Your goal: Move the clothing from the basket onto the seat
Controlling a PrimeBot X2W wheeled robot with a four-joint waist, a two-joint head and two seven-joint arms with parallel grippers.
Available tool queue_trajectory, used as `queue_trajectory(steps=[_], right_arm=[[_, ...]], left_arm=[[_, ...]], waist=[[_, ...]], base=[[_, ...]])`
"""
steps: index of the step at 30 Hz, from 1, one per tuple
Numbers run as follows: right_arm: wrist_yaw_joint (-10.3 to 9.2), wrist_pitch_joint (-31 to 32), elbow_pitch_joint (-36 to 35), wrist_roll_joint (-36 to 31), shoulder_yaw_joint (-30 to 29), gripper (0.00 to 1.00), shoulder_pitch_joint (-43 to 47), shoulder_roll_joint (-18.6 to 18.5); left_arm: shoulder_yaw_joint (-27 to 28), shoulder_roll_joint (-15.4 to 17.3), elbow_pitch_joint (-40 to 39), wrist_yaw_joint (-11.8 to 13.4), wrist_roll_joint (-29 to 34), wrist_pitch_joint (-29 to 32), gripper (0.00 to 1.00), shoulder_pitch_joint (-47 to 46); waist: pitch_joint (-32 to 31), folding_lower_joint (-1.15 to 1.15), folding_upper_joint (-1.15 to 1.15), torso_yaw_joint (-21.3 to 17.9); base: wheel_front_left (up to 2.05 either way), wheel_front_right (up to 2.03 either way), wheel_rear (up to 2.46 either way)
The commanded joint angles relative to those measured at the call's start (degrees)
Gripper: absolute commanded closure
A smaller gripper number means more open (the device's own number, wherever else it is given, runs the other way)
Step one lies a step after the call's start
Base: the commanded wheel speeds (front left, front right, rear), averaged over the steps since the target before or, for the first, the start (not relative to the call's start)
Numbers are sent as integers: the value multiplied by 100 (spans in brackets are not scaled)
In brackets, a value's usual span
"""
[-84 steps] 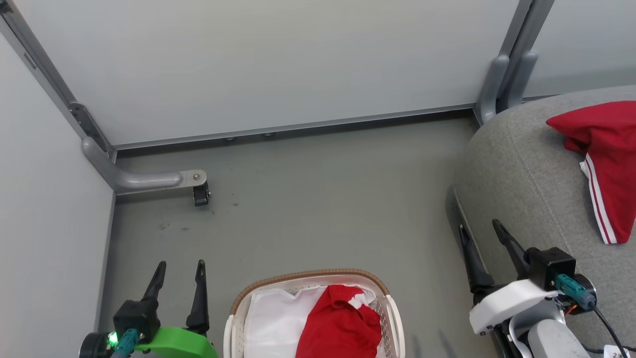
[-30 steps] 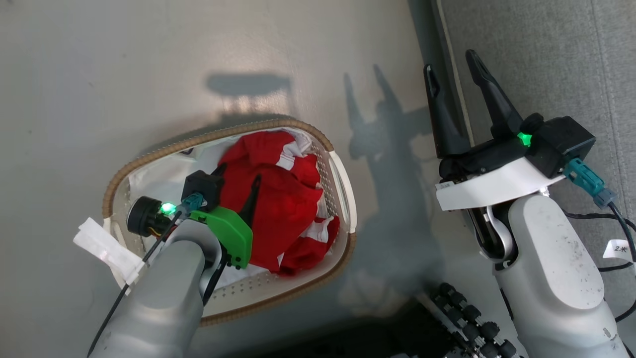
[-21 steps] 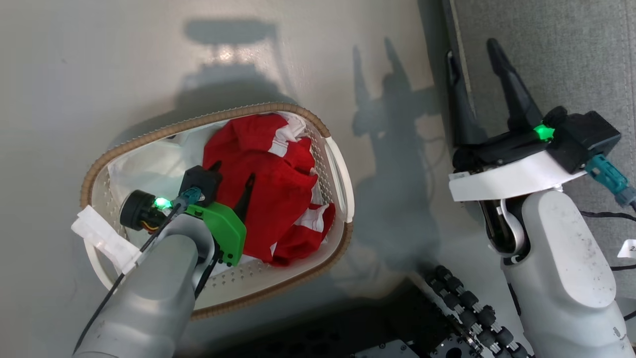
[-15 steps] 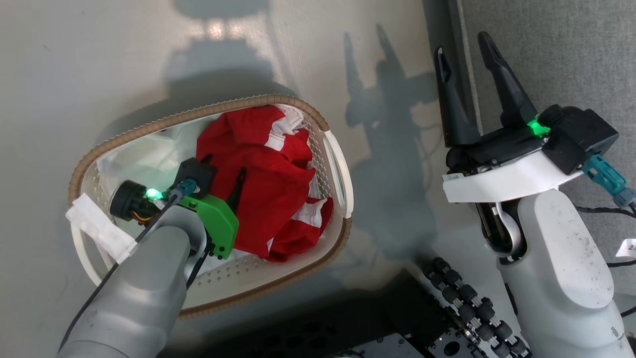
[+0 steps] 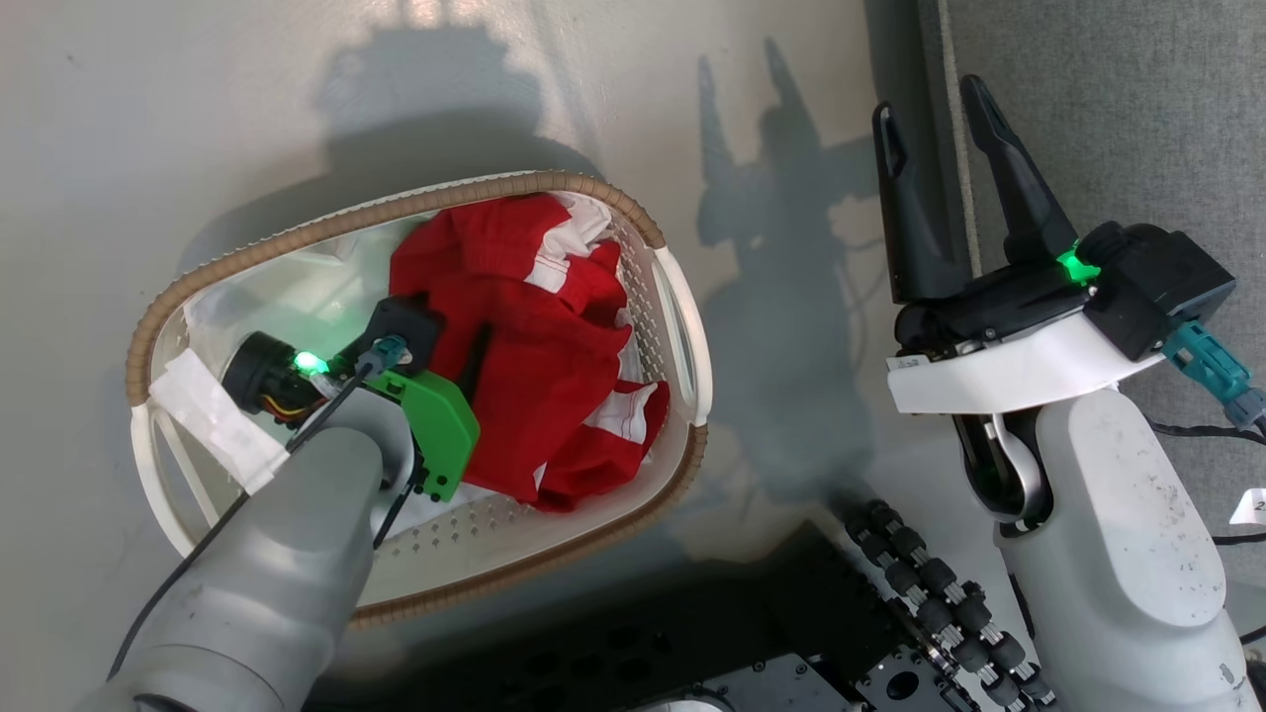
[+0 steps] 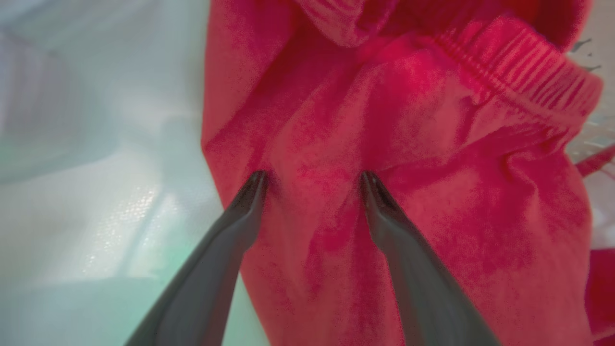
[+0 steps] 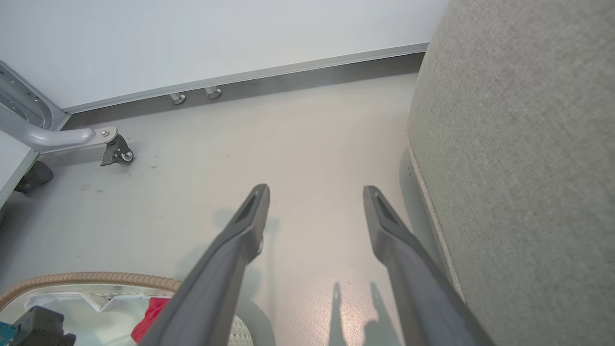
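Clothing [image 5: 534, 336] of bright red fabric lies bunched in the basket [image 5: 415, 203], directly beneath the left gripper [image 6: 313, 176], which reaches down into the basket from above. The left gripper's two fingers are spread apart, with nothing pinched between them. In the left wrist view their tips meet the red cloth, and a fold of it lies across the gap. To the left of those fingers is the white liner [image 6: 96, 192]. Past their tips a gathered, ribbed band [image 6: 519, 62] of the garment runs across. White stripe trim [image 5: 618, 410] shows along the garment's edge on the side of the basket nearer the right gripper.

The right gripper [image 5: 928, 97] hangs over the grey floor [image 7: 298, 144], well apart from the basket, its fingers likewise wide apart and holding nothing. The seat [image 7: 519, 168] rises just beside its right finger, and the edge of the seat runs alongside that finger. The basket's brown rim sits behind and to the left of its left finger. Farther ahead of its fingertips a pale wall panel [image 7: 216, 38] meets the floor.
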Motion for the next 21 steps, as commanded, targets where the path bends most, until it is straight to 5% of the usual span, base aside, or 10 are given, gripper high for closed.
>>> queue_trajectory(steps=[1,2,3,4,21], right_arm=[[-6,-12,12,-34,8,0,41,-14],[-7,-12,19,-35,13,0,35,-13],[-7,-12,26,-31,14,0,29,-14],[-7,-12,32,-38,10,0,19,-14],[-7,-12,223,285,-18,0,-101,-15]], left_arm=[[-147,-64,44,-15,-114,-4,0,-54],[-236,-95,45,-15,-206,-4,0,-13],[-310,-104,57,-15,-262,-4,22,16],[-383,-103,35,-15,-347,-4,100,20],[-412,280,-791,-15,-975,-4,100,313]], waist=[[-12,0,0,1],[-22,0,0,-1],[-32,0,0,-2],[-44,0,0,1],[-985,0,0,-66]], base=[[0,0,0],[0,0,0],[0,0,0],[0,0,0],[0,0,0]])
